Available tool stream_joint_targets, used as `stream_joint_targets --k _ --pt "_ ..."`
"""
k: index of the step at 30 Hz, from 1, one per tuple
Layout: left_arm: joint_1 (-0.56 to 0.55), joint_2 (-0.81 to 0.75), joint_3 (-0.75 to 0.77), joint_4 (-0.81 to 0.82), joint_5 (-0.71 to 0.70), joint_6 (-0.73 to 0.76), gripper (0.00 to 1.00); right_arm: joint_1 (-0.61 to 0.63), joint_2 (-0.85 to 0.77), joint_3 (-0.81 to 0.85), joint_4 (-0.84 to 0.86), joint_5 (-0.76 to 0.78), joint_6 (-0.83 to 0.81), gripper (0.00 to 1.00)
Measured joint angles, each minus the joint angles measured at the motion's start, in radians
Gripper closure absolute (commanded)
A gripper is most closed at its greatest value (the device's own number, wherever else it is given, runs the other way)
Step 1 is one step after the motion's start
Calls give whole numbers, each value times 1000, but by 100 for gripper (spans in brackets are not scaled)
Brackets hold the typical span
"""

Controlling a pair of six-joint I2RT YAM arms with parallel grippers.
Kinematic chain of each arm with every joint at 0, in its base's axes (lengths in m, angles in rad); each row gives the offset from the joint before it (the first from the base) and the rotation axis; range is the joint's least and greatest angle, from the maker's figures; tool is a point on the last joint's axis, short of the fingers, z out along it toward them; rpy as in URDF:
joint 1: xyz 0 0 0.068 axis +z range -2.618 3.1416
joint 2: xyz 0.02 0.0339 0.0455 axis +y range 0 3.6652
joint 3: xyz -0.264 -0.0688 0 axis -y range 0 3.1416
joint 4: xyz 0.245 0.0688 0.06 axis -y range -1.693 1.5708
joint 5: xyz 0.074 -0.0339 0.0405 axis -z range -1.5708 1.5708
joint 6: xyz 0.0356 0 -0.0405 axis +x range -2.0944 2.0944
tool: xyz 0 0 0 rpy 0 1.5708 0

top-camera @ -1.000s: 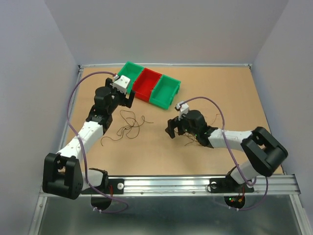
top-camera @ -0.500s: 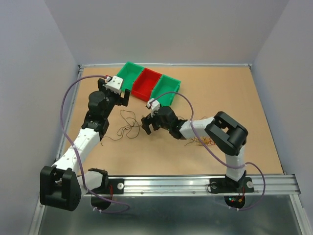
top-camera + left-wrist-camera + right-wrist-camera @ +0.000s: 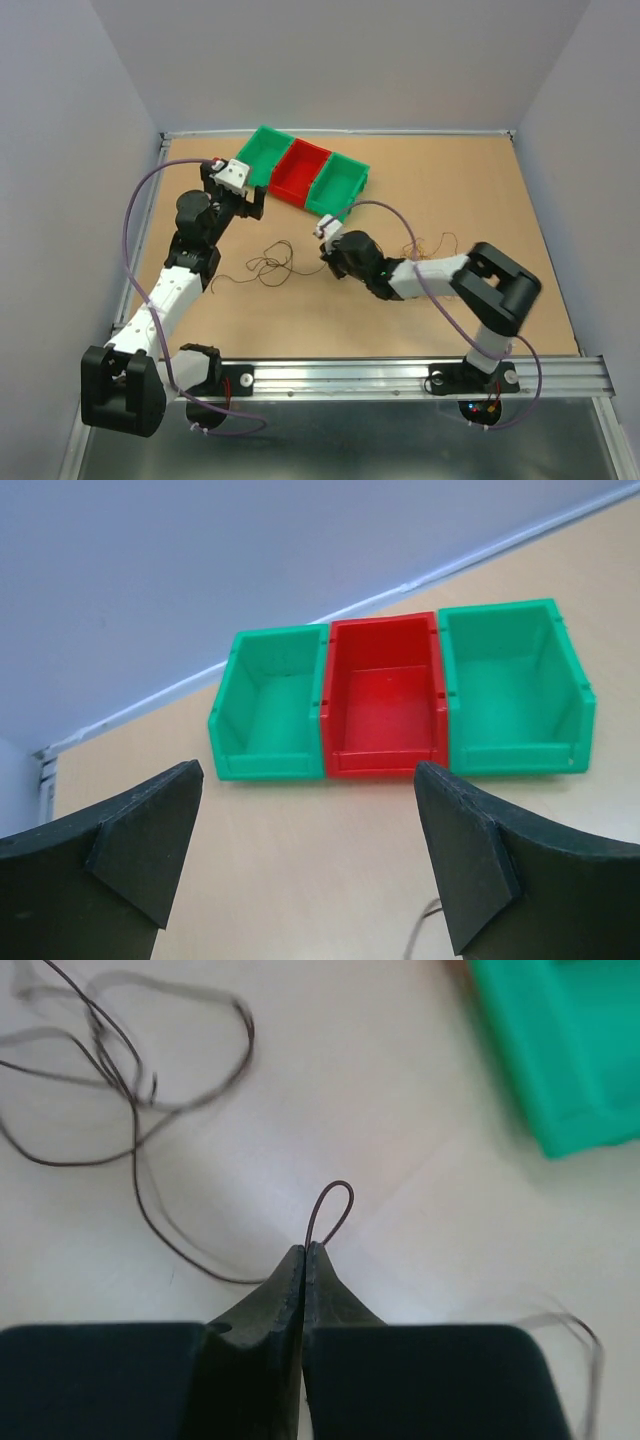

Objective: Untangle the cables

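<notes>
Right wrist view: only a corner of the green bin, cables blurred, ends past the left edge.

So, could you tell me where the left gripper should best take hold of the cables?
Take the loose tail nearest the left arm, from straight above: it lies flat on the table as a single line, clear of the tangled cables. The right gripper pinches a strand on the far side, so pulling apart looks feasible.
</notes>
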Motion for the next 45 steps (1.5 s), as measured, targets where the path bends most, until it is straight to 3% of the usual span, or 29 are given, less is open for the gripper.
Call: stream_joint_targets --k 4,9,14,19,23,28,36,39,40,45 --pt "-3 1 -11 4 143 13 2 -23 -431 -313 142 -45 46 99" --pt "-28 14 -14 1 378 46 1 -24 -745 -447 333 -101 89 99" --pt "-120 9 -54 -4 541 131 1 -24 -794 -516 368 -103 108 99" --pt "-263 -24 -169 3 638 267 1 -24 -804 -540 370 -107 141 99" --pt "-311 15 -186 31 686 301 1 -24 -822 -540 407 -109 172 99" --pt "-340 147 -150 85 712 266 1 -24 -838 -539 438 -116 195 99" --pt "-394 293 -84 269 726 74 2 -24 -813 -473 444 -175 203 100" --pt "-433 332 -75 321 713 38 14 -24 -786 -404 451 -188 204 99" --pt "-444 351 -67 335 709 27 25 -24 -782 -383 455 -190 206 99" --pt "-466 454 -35 352 683 -10 54 -24 -794 -293 480 -158 212 100"
